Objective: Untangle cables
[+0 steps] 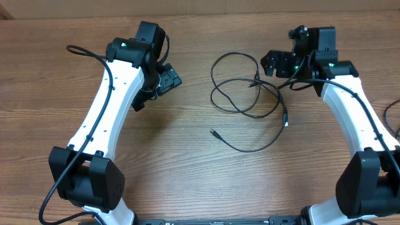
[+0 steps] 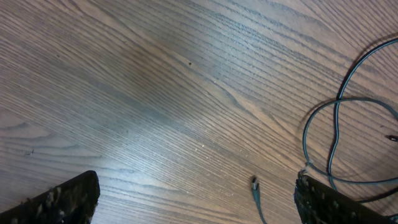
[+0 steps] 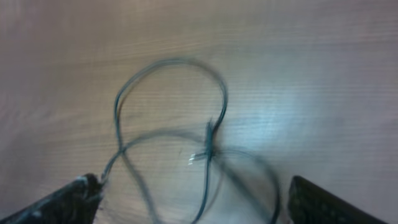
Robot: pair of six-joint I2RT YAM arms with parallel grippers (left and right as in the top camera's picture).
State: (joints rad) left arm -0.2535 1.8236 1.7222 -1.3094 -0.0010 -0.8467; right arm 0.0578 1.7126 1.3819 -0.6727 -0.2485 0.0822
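1. Wood-grain table [image 1: 187, 181], overhead view. Two white arms [image 1: 106, 119] reach from the near edge toward the far side, one at each side.
2. Cables [image 1: 247, 94] lie flat in loose, overlapping loops on the far half of the table. They sit between the two grippers, much closer to the right one.
3. One strand trails near-left out of the loops and ends in a plug [image 1: 213, 131], alone on bare wood. A silver tip [image 1: 286, 123] shows at the near-right side of the loops.
4. Left gripper [image 1: 169, 78] is well left of the loops, apart from them. Right gripper [image 1: 273, 64] is just far-right of the loops; from above I cannot tell if it touches them.
5. Left wrist view: fingers [image 2: 56, 202] in the two lower corners, spread wide. The tool is released, with only wood in the gap and a plug end lying just beside the right-hand finger. Cable loops curve along the right edge of the view.
6. Right wrist view, blurred: right fingers [image 3: 329, 199] in the lower corners, spread wide and holding nothing. The loops lie ahead of them on the wood, with strands crossing at a knot-like point near the centre. One strand runs down close to the left-hand finger; contact cannot be told.
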